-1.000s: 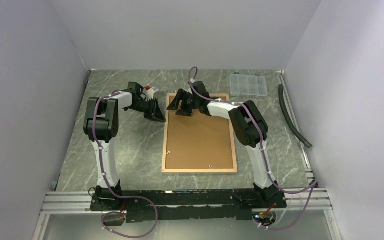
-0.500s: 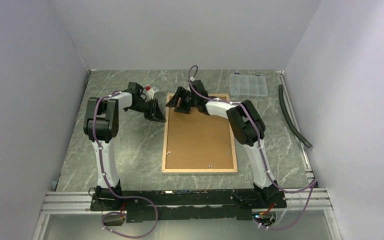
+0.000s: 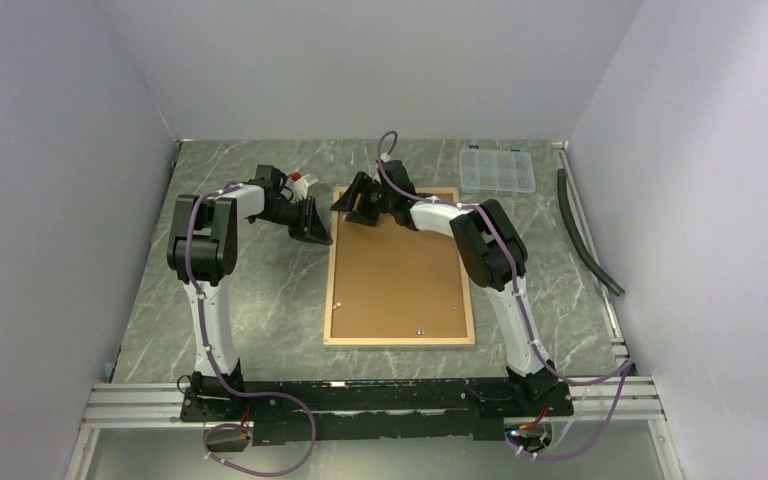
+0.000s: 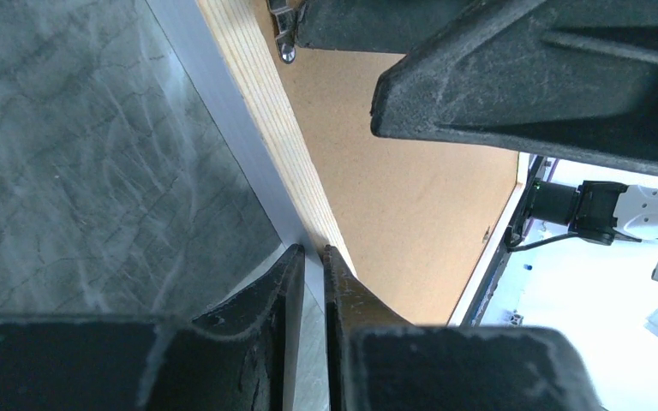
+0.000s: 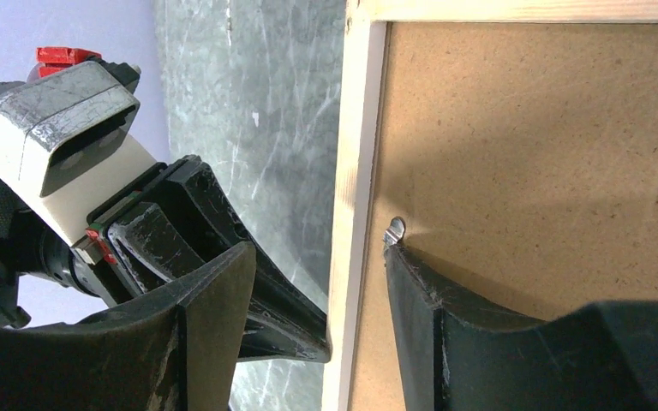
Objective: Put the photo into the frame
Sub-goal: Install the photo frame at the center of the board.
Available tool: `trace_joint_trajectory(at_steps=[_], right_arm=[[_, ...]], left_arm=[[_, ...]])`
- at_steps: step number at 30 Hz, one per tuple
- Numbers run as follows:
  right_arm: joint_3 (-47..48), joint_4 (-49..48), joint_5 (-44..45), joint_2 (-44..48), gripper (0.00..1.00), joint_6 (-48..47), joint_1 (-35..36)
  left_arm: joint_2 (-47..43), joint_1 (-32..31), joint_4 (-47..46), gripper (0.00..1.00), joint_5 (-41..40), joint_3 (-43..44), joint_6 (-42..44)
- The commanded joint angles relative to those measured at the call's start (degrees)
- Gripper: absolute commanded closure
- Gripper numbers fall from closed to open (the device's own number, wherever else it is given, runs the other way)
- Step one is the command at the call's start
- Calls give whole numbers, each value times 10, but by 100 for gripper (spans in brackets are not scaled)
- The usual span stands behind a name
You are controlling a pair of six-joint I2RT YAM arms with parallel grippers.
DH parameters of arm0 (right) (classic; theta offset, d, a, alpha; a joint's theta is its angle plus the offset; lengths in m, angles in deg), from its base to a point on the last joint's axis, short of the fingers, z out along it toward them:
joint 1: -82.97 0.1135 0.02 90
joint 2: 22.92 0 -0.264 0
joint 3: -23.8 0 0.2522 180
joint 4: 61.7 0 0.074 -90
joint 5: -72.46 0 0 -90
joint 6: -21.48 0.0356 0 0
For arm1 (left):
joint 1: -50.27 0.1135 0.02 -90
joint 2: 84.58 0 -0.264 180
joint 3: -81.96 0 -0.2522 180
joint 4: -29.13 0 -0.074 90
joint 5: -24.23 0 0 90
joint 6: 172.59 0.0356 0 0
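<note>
The frame (image 3: pixel 400 341) lies back-up on the table, its light wood rails around a brown backing panel (image 3: pixel 400 275). The photo is hidden. My left gripper (image 3: pixel 322 237) is at the left rail near the far corner. In the left wrist view it (image 4: pixel 313 251) is shut on that rail's (image 4: pixel 261 94) edge. My right gripper (image 3: pixel 348 207) stands open astride the same rail (image 5: pixel 355 137). In the right wrist view its (image 5: pixel 321 253) inner finger tip touches a small metal tab (image 5: pixel 393 229) on the backing panel (image 5: pixel 531 128).
A small clear compartment box (image 3: pixel 497 170) sits at the back right. A dark hose (image 3: pixel 585 235) runs along the right wall. Both wrists crowd the frame's far left corner, the right fingers (image 4: pixel 514 68) just above the left ones.
My left gripper's fingers have drawn together on the rail. The right gripper has slid a little toward the far left corner and narrowed slightly.
</note>
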Motion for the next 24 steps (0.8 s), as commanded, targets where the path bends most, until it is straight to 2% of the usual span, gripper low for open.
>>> trace_joint_trajectory(at_steps=[1,16,24], right_arm=[[8,-24,13,-18,39,19,-1],[41,-22,-56,-43,41,-16,-7],[44,1,-52,-21,41,-47,-17]], left_arm=[[-3,-4,-4,82,-12,-11,16],[-5,-4,3,83,-13,-12,39],[-8,-4,7,84,-17,-9,39]])
